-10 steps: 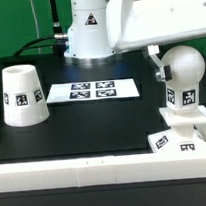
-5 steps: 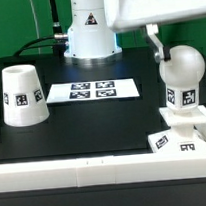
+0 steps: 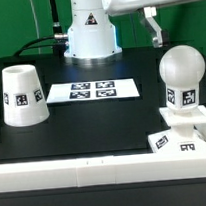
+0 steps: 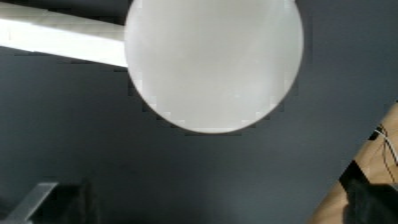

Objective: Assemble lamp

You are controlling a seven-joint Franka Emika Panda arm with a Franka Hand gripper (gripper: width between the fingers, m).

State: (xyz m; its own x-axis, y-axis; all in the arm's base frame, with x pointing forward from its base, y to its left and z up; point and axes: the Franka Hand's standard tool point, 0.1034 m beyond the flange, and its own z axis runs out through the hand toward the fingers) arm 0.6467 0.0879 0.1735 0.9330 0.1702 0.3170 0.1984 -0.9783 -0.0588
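Observation:
The round-headed bulb point(image 3: 181, 77) stands upright on the flat square base point(image 3: 180, 138) at the exterior view's right, near the front edge. The tapered cone shade point(image 3: 21, 96) stands on its own at the exterior view's left. My gripper point(image 3: 153, 25) hangs above and in front of the bulb, clear of it, with one finger showing below the white hand. In the wrist view the bulb's round head point(image 4: 215, 62) lies below the gripper point(image 4: 214, 205), whose dark fingers sit far apart at the picture's edges with nothing between them. The gripper is open and empty.
The marker board point(image 3: 92, 90) lies flat on the black table point(image 3: 93, 127) between the shade and the bulb. The robot's white body point(image 3: 90, 27) stands behind it. A white rail point(image 3: 86, 172) runs along the table's front edge.
The gripper has risen up and away from the bulb's head, which it was around a second ago. The bulb stays standing on the base.

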